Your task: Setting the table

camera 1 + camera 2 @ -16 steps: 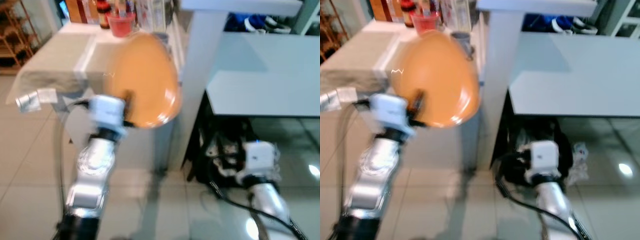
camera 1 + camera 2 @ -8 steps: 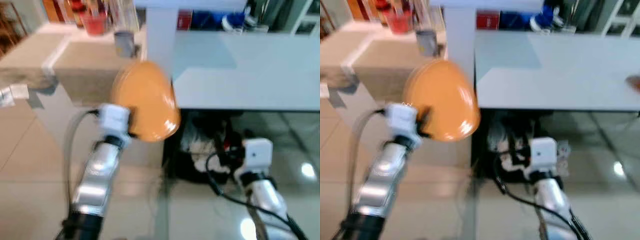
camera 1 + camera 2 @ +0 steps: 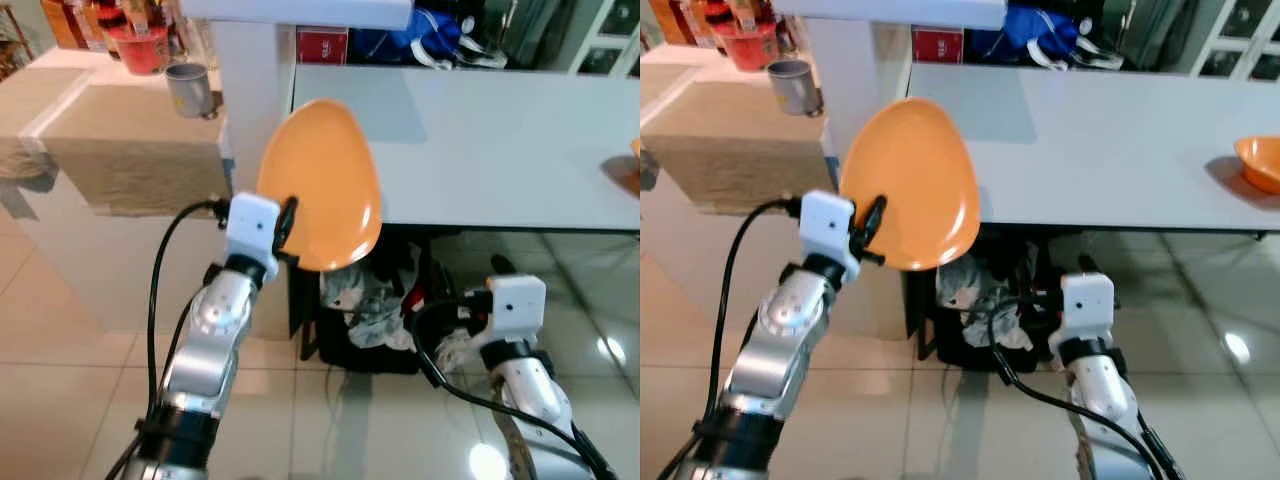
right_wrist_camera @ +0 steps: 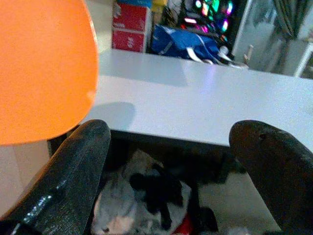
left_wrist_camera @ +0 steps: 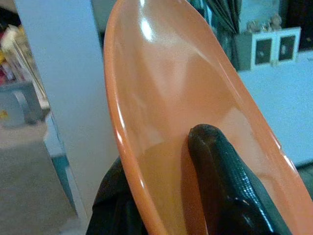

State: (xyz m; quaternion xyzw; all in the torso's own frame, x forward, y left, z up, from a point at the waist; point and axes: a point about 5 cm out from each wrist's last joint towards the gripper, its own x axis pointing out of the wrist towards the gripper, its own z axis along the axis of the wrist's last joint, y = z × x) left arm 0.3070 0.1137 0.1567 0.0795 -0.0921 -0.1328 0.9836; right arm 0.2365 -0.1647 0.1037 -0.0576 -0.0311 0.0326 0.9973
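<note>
The orange plate is in your left gripper, clenched by its near rim and tilted up on edge, so its hollow face looks toward the robot; it hangs in the air just in front of the near edge of the white table, overlapping the table's left corner as you see it from the head; in the left wrist view one black finger presses on the inside of the plate and the other shows behind the rim, so the grip is closed on it.

Your right gripper is low, in front of the table's edge and right of the plate; its two fingers are spread wide with nothing between them; it looks past the table's edge at a heap of cloth and cables beneath the table.

An orange bowl sits on the far right of the white table, well apart from the plate; blue bags and a red box lie beyond the table's back edge.

To the left a white pillar stands at the table's corner; beside it is a lower counter with a beige runner, and on that a grey metal cup, a red container and some bottles behind it; the floor is pale glossy tile.
</note>
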